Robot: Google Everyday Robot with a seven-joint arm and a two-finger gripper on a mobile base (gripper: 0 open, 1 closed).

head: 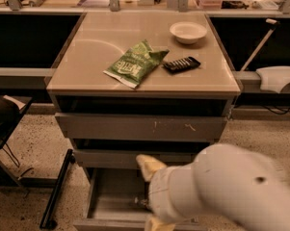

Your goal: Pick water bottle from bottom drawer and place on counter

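Camera view looks down on a grey three-drawer cabinet with a beige counter (101, 37) on top. The bottom drawer (108, 196) stands pulled open at 6 o'clock in the frame, its grey floor bare on the left half. The gripper (146, 190) hangs over this drawer's right half, at the end of a thick white arm (231, 191) that comes in from the 4 o'clock corner. Its two yellowish fingers (151, 166) are spread apart and hold nothing: one lies at 12 o'clock of the gap, just under the middle drawer's front, and the other at 6 o'clock, by the open drawer's front edge.

The water bottle (143, 203) lies on the drawer floor between the two fingers. Only a small end of it shows at 9 o'clock of the wrist; the arm hides the rest. Whether either finger touches it cannot be told.

The two upper drawers, top (139, 127) and middle (106, 158), each stand slightly open. On the counter, a green chip bag (135, 64) lies near the middle. A black remote-like bar (181, 64) sits just beside it at 3 o'clock. A white bowl (188, 32) stands at 1 o'clock, apart from both.
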